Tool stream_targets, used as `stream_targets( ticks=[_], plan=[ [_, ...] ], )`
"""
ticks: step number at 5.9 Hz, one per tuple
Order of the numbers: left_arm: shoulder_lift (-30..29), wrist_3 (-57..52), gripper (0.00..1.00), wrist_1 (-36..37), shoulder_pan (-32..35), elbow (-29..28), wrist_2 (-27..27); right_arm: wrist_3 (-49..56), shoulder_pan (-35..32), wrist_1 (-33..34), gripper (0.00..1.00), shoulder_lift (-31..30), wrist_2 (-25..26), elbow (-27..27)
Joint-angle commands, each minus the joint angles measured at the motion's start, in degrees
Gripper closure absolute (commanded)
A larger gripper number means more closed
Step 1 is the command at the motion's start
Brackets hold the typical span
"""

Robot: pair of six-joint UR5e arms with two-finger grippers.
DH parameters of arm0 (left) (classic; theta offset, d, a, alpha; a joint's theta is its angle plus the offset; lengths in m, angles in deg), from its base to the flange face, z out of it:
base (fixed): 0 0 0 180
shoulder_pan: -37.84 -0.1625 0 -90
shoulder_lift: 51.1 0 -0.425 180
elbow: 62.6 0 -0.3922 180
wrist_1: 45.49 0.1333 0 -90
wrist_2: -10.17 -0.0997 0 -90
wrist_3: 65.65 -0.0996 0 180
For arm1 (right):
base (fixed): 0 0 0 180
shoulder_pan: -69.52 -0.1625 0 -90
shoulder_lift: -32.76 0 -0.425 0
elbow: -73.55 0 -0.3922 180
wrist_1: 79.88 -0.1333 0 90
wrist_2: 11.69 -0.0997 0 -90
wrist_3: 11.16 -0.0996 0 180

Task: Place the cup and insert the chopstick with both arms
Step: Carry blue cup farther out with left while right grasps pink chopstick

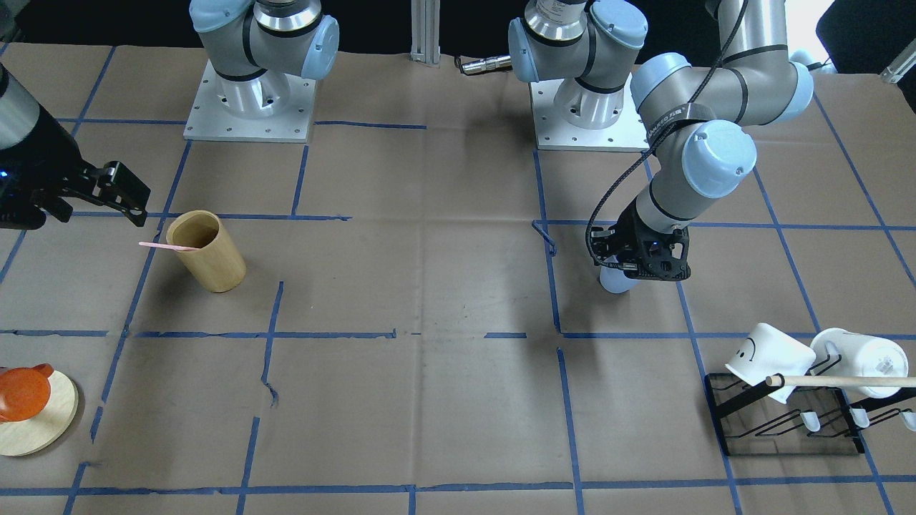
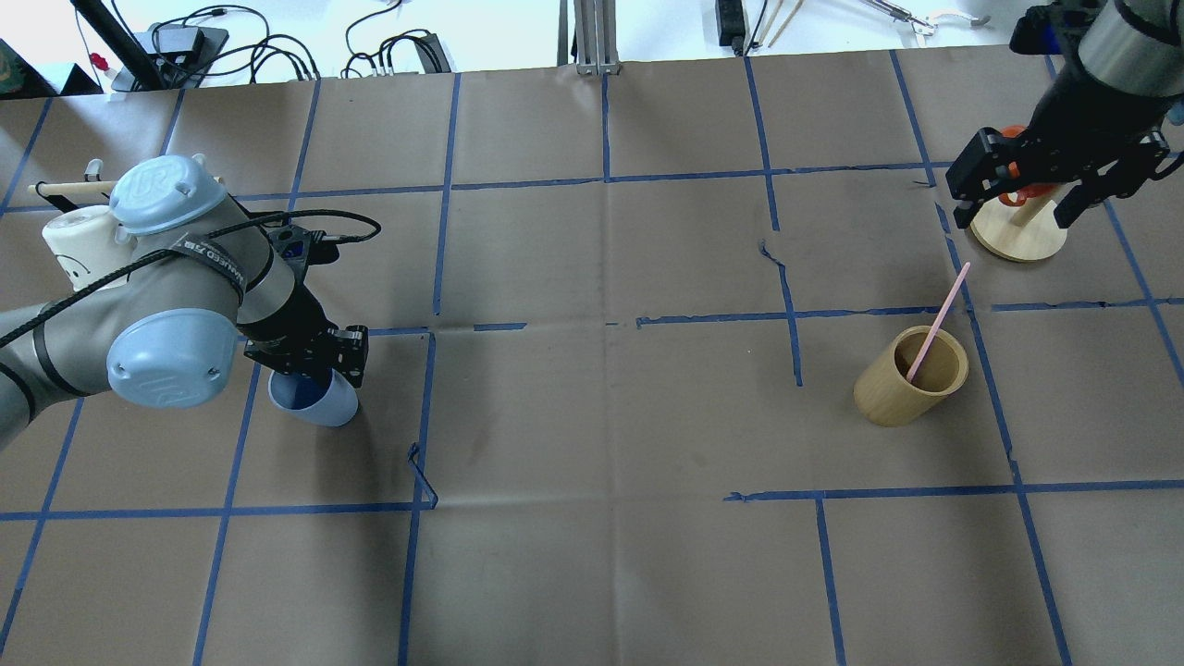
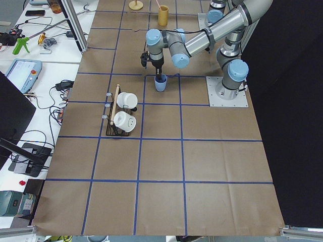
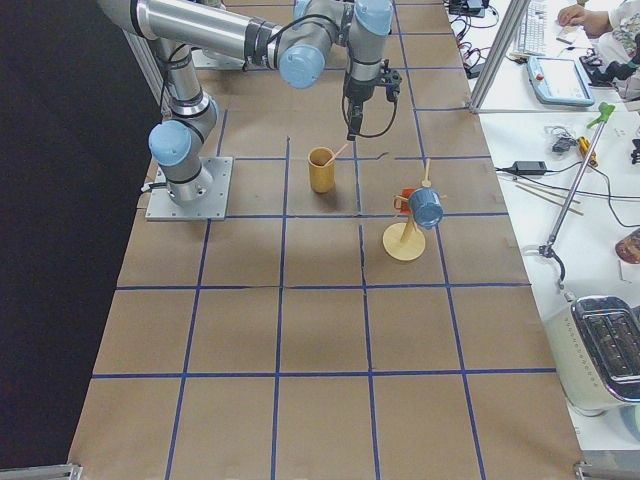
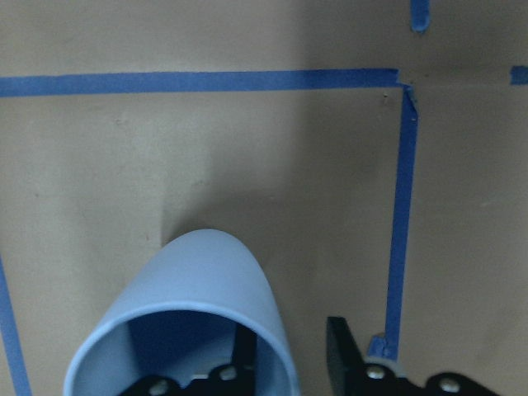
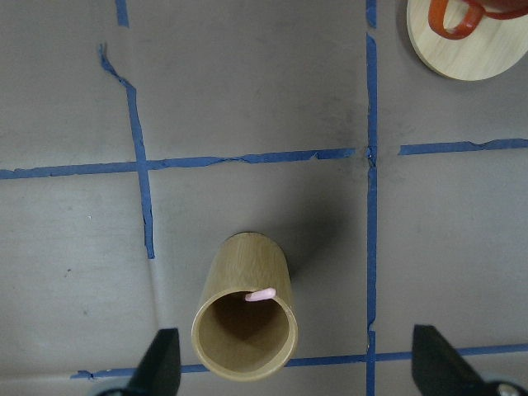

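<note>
The light blue cup (image 2: 314, 402) stands upright on the table on my left side, also seen in the front view (image 1: 617, 280) and the left wrist view (image 5: 198, 280). My left gripper (image 2: 314, 359) straddles its rim, one finger inside and one outside, with a gap between the outer finger (image 5: 342, 351) and the wall. The pink chopstick (image 2: 939, 319) leans in the tan wooden cup (image 2: 902, 388), also in the right wrist view (image 6: 261, 294). My right gripper (image 2: 1017, 199) hangs open and empty above and beyond that cup.
A black rack (image 1: 787, 422) with two white mugs (image 1: 769, 354) and a wooden dowel (image 1: 844, 381) stands near my left arm. A round wooden stand (image 2: 1017, 236) with an orange mug (image 1: 25, 393) sits off to the side of my right gripper. Blue tape lines cross the brown paper.
</note>
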Motion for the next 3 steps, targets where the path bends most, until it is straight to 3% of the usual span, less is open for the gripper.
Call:
stream_targets(
  ticks=[1,3],
  plan=[
    [0.15,0.71,0.95,-0.54,0.18,-0.49,-0.13,-0.21,0.01,6.40,0.00,0.10,-0.15,6.48],
    [-0.46,16.52,0.96,-0.99,9.34,-6.16,2.23,-1.88,-0.08,9.21,0.00,0.01,-0.15,11.66]
  ],
)
